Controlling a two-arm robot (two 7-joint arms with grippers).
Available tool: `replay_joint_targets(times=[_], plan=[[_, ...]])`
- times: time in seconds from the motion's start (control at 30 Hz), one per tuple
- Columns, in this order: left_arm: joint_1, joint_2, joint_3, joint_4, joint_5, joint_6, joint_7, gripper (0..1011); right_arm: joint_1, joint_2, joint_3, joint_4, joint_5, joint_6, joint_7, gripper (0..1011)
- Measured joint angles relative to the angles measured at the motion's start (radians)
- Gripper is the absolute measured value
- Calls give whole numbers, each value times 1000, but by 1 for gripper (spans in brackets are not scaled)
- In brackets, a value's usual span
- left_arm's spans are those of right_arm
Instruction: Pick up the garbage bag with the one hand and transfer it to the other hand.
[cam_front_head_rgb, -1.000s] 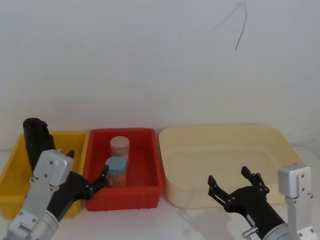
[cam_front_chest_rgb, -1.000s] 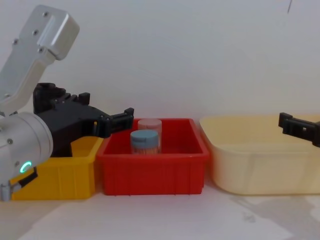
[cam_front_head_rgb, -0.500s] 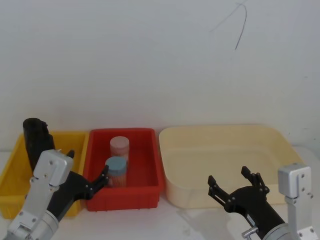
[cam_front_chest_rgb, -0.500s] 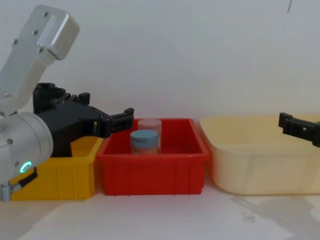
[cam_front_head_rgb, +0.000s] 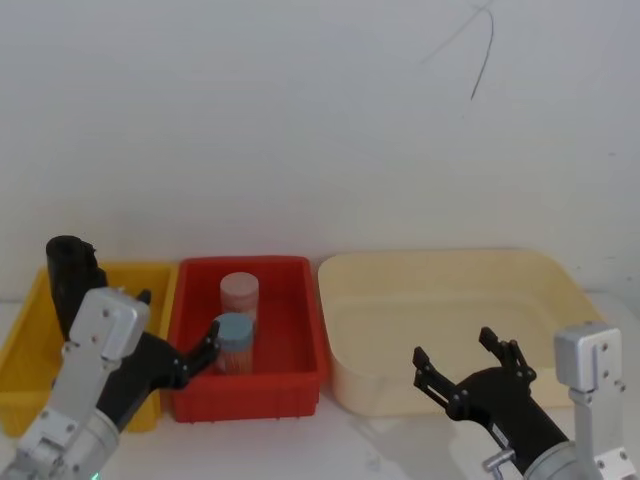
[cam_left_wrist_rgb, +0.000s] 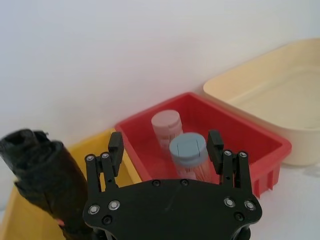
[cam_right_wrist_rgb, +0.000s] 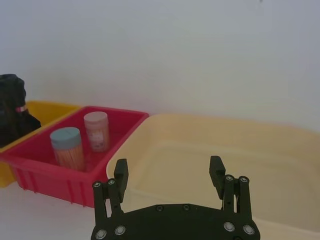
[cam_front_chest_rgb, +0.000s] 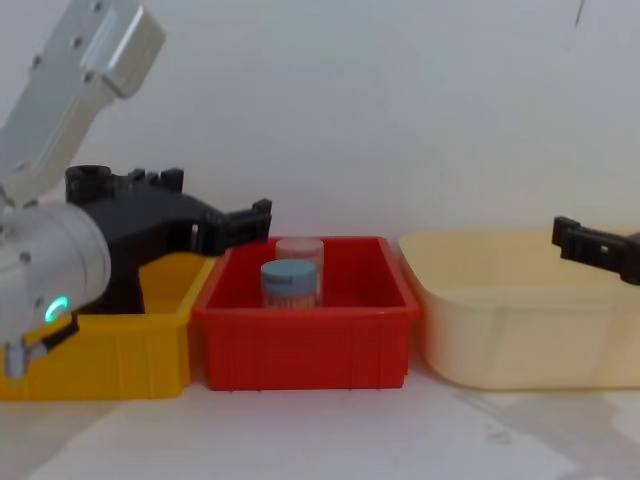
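White tabletop (cam_front_head_rgb: 350, 450) is carrying three bins in a row against a plain white wall (cam_front_head_rgb: 300, 120), and a thin dark line (cam_front_head_rgb: 485, 55) is curving down the wall high on the right.

On the far left a yellow bin (cam_front_head_rgb: 20, 345) is holding the garbage bag (cam_front_head_rgb: 68, 275), which is standing upright in the bin's back left corner. The left gripper (cam_front_head_rgb: 178, 320) is hovering near the bag on the robot's side of it, over the seam between the yellow bin and the red bin (cam_front_head_rgb: 312, 335). Its fingers are spread apart and gripping nothing.

The chest view is showing that gripper from the side, raised above the bin rims, with a green-cyan ring light (cam_front_chest_rgb: 55, 310) glowing on its arm. The left wrist view is bringing the bag close. It is looking matte black, soft and wrinkled, with a crumpled top and a small pinkish mark on its side.

Inside the red bin a blue-lidded jar (cam_front_head_rgb: 232, 340) is standing just in front of a pink jar (cam_front_head_rgb: 239, 293). To the right a wide cream tray (cam_front_head_rgb: 450, 262) is sitting beside the red bin. The right gripper (cam_front_head_rgb: 453, 350) is hanging near the tray's front wall, its fingers likewise held wide and bare. The right wrist view is looking past those fingers into the tray's pale hollow.
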Motion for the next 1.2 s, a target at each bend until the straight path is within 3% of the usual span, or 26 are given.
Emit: replay_joint_targets(times=[0.17,0.47,0.53,0.67,0.87,1.2], plan=[[-12,0,-4,-35,6,37,1,1000,24,6,0,-9,13,2,36,1001],[2,0,-37,-174,13,167,44,1000,89,5,-15,-23,49,34,106,1001],[29,6,-62,-229,11,210,62,1000,112,0,-26,-22,56,45,121,1001],[59,15,-89,-275,1,246,76,1000,168,-19,-59,-9,62,71,145,1001],[130,35,-169,-353,-38,293,86,1000,226,-44,-98,14,59,102,159,1001],[182,58,-258,-369,-99,305,50,1000,308,-93,-162,60,29,149,163,1001]])
